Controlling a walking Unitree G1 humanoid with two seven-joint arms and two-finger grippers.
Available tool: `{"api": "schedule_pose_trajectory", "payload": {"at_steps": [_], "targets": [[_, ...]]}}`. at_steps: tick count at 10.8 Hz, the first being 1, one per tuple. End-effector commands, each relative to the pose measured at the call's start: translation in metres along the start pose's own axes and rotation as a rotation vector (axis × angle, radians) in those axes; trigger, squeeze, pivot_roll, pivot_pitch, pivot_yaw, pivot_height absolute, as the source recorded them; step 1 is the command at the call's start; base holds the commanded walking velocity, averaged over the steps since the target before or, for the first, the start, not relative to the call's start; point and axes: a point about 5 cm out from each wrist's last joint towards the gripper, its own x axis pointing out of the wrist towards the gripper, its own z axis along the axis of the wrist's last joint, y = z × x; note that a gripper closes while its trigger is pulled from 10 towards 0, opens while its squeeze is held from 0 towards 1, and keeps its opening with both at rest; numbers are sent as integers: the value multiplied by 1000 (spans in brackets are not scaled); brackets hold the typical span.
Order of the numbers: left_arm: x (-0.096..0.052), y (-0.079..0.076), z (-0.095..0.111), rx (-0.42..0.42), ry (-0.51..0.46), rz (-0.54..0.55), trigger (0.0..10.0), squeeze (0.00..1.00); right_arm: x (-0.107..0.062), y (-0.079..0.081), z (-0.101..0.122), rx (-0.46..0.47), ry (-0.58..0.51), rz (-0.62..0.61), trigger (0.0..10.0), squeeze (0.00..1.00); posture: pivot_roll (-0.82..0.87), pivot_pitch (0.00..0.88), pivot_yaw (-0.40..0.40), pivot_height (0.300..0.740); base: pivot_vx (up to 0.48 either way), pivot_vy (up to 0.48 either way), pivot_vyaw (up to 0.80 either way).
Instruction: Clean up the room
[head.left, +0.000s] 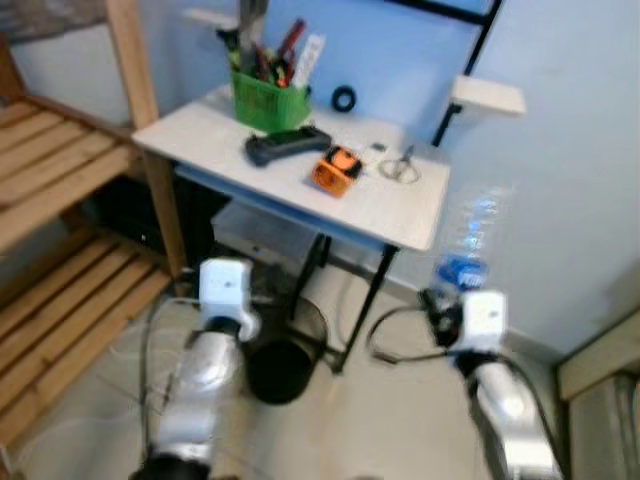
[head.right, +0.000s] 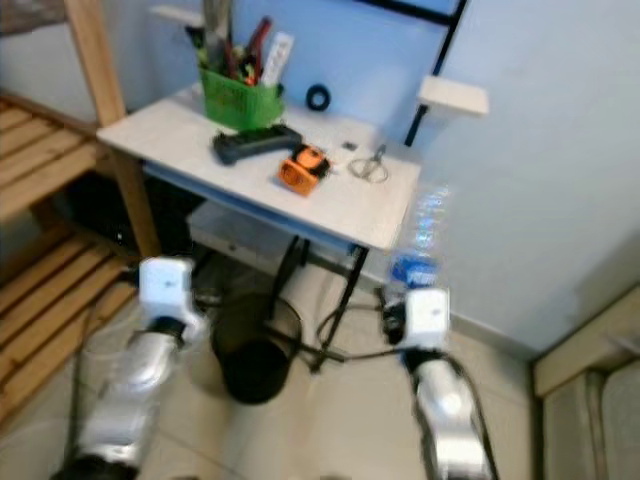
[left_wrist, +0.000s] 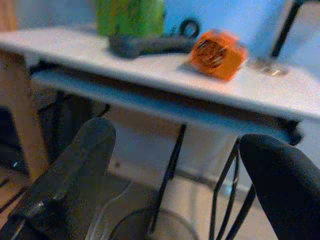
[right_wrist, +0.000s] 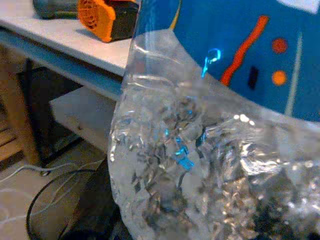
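Shelving of pale wood flanks your left side. Ahead, your white worktop carries a green basket of tools, a dark handset, an orange device, scissors and a black tape roll. Under it stands a black bin among trailing cables. Your right gripper pinches a clear plastic bottle with a blue label, beside the worktop's corner. Your left gripper hangs below the worktop's edge, fingers spread around nothing.
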Motion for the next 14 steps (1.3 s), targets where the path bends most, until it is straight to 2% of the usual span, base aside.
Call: {"api": "schedule_pose_trajectory", "payload": {"at_steps": [1, 2, 3, 5, 6, 8, 11, 12, 14], "targets": [[3, -7, 2, -29, 5, -18, 10000, 0, -2, -10, 1, -32, 7, -13, 10000, 0, 59, 0, -92, 740, 0, -446, 0], [5, 1, -1, -26, 42, 43, 10000, 0, 4, -11, 4, -47, 4, -26, 10000, 0, 59, 0, -84, 740, 0, 0, 0], [7, 4, 1, -12, 40, 50, 10000, 0, 14, -15, 13, -47, -5, -46, 10000, 0, 57, 0, -81, 740, 0, 0, 0], [7, 3, 4, -12, 27, 43, 10000, 0, 21, -19, 20, -81, -5, -25, 10000, 0, 54, 0, -89, 740, 0, 0, 0], [7, 3, 4, -14, 26, 44, 10000, 0, 22, -20, 20, -83, -3, -21, 10000, 0, 54, 0, -89, 740, 0, 0, 0], [6, -2, 5, 4, 18, 34, 10000, 0, 22, -18, 12, -99, 41, 24, 10000, 0, 67, 0, -112, 740, 0, 0, 753], [10, 0, 10, 24, 10, 62, 10000, 0, 25, -11, 9, -123, 67, 65, 10000, 0, 65, 0, -126, 740, 0, 0, 735], [9, 0, 8, 32, 14, 57, 10000, 0, 26, -17, 7, -92, 80, 16, 10000, 0, 62, 0, -121, 740, 0, 0, 0], [1, -6, 7, -7, 2, 7, 10000, 0, 22, -17, 5, -71, 68, -13, 10000, 0, 46, 0, -102, 740, 0, 0, 0]]}}
